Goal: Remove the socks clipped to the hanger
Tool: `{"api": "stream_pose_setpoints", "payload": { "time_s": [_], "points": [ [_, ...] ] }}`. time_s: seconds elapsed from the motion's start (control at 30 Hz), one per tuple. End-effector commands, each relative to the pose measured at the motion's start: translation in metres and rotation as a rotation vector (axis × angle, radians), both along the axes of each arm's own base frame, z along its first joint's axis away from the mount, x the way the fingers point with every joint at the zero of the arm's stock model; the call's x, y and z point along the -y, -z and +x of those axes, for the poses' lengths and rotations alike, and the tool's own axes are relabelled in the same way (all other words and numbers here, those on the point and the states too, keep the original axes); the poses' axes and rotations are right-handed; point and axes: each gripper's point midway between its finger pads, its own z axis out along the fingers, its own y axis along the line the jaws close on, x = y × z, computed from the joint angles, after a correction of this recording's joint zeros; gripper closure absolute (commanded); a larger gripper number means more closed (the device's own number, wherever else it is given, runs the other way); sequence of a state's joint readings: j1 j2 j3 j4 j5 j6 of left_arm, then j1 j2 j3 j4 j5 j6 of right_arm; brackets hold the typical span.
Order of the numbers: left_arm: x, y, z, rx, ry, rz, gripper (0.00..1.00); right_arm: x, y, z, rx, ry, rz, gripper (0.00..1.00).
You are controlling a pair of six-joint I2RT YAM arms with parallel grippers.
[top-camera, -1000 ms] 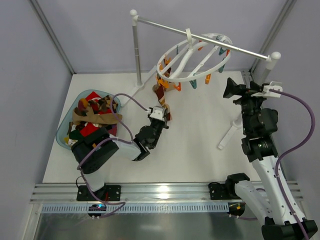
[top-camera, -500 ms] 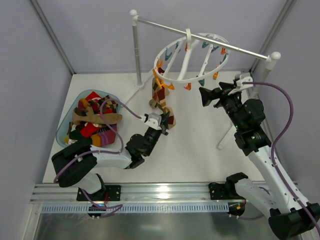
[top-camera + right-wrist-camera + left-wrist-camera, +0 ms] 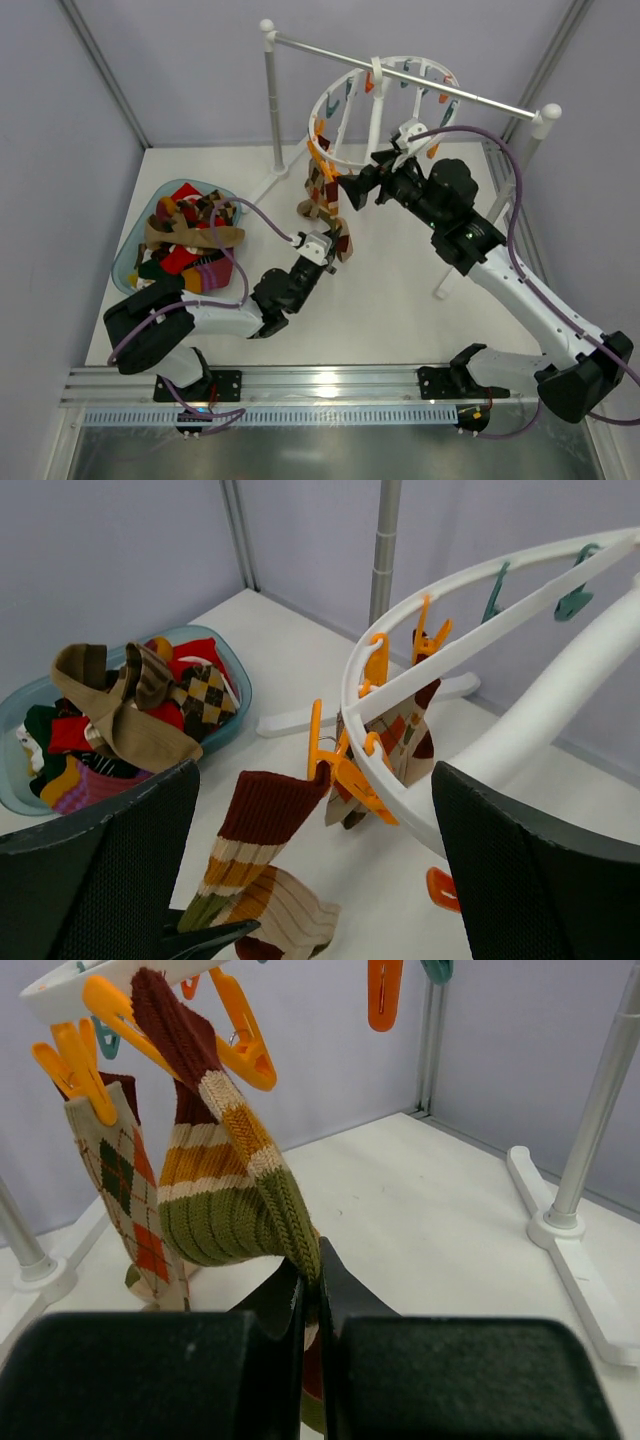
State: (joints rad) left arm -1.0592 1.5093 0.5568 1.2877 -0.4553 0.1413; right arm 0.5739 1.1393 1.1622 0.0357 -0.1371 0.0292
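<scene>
The white ring hanger hangs from the rail. A striped sock in maroon, tan, orange and olive hangs from an orange clip on the hanger's left rim. A tan argyle sock is clipped beside it. My left gripper is shut on the olive part of the striped sock, low and just in front of the hanger. My right gripper is wide open, its fingers to either side of the orange clip and the sock's maroon cuff, touching neither. From above it is at the left rim.
A blue basket heaped with removed socks sits at the left. The white rail stand has a post behind the hanger and a foot at the right. Several empty orange and teal clips ring the hanger.
My right arm has swung left from the table's right side to the hanger's left rim. The hanger has turned and tilted. My left gripper still holds the striped sock, shifted slightly.
</scene>
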Motion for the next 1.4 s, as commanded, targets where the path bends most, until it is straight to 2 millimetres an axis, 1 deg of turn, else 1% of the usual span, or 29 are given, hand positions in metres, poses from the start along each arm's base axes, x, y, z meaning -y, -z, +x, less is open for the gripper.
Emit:
{"api": "stream_pose_setpoints", "payload": {
  "time_s": [0.0,0.07,0.1,0.23,0.27,0.3,0.37,0.4,0.47,0.6,0.67,0.73,0.77,0.8,0.83,0.87,0.9,0.97,1.0,1.13,1.3,1.37],
  "points": [
    [0.002,-0.001,0.001,0.034,-0.011,0.052,1.00,-0.011,-0.006,0.002,-0.015,-0.020,-0.039,0.03],
    [0.004,0.004,0.000,0.047,-0.005,0.085,1.00,-0.014,-0.007,0.004,-0.012,-0.022,-0.062,0.03],
    [0.005,0.007,0.000,0.048,0.001,0.101,1.00,-0.018,-0.003,0.007,-0.026,-0.026,-0.074,0.03],
    [0.002,0.015,0.003,0.045,0.016,0.120,1.00,-0.015,0.004,0.014,-0.058,0.008,-0.109,0.03],
    [0.004,0.017,0.003,0.037,0.041,0.117,1.00,-0.012,0.003,0.017,-0.059,0.030,-0.110,0.03],
    [0.003,0.019,0.003,0.031,0.056,0.113,1.00,-0.012,0.006,0.020,-0.069,0.037,-0.118,0.03],
    [0.003,0.019,0.004,0.024,0.096,0.094,1.00,-0.012,0.008,0.021,-0.077,0.045,-0.123,0.03],
    [0.003,0.021,0.004,0.019,0.108,0.093,1.00,-0.013,0.009,0.021,-0.083,0.042,-0.127,0.03],
    [0.005,0.019,0.002,0.023,0.139,0.085,1.00,-0.015,0.015,0.022,-0.101,0.035,-0.137,0.03],
    [0.007,0.018,0.000,0.025,0.156,0.084,1.00,-0.016,0.023,0.024,-0.124,0.036,-0.145,0.03],
    [0.005,0.018,0.002,0.022,0.142,0.082,1.00,-0.016,0.024,0.021,-0.131,0.033,-0.141,0.04],
    [-0.002,0.018,0.008,0.013,0.091,0.070,1.00,-0.018,0.029,0.017,-0.134,0.011,-0.133,0.04],
    [-0.006,0.015,0.010,0.016,0.068,0.054,1.00,-0.018,0.024,0.012,-0.122,-0.003,-0.120,0.04],
    [-0.011,0.016,0.011,0.013,0.050,0.048,1.00,-0.019,0.024,0.010,-0.118,-0.012,-0.117,0.04],
    [-0.015,0.016,0.012,0.015,0.030,0.040,1.00,-0.020,0.029,0.008,-0.116,-0.023,-0.116,0.05],
    [-0.018,0.011,0.010,0.031,0.029,0.017,1.00,-0.023,0.029,0.002,-0.125,-0.037,-0.091,0.05],
    [-0.020,0.012,0.007,0.032,0.035,0.018,1.00,-0.028,0.029,-0.001,-0.120,-0.051,-0.083,0.06],
    [-0.022,0.012,0.006,0.033,0.038,0.019,1.00,-0.032,0.039,-0.005,-0.131,-0.056,-0.089,0.06],
    [-0.023,0.009,0.005,0.036,0.037,0.017,1.00,-0.038,0.043,-0.009,-0.136,-0.068,-0.095,0.06],
    [-0.026,0.010,0.001,0.036,0.045,0.030,1.00,-0.044,0.055,-0.008,-0.158,-0.057,-0.112,0.07],
    [-0.030,0.010,-0.004,0.041,0.053,0.033,1.00,-0.049,0.054,-0.008,-0.150,-0.061,-0.099,0.07],
    [-0.031,0.009,-0.005,0.043,0.058,0.035,1.00,-0.054,0.052,-0.010,-0.138,-0.072,-0.092,0.07]
  ]
}}
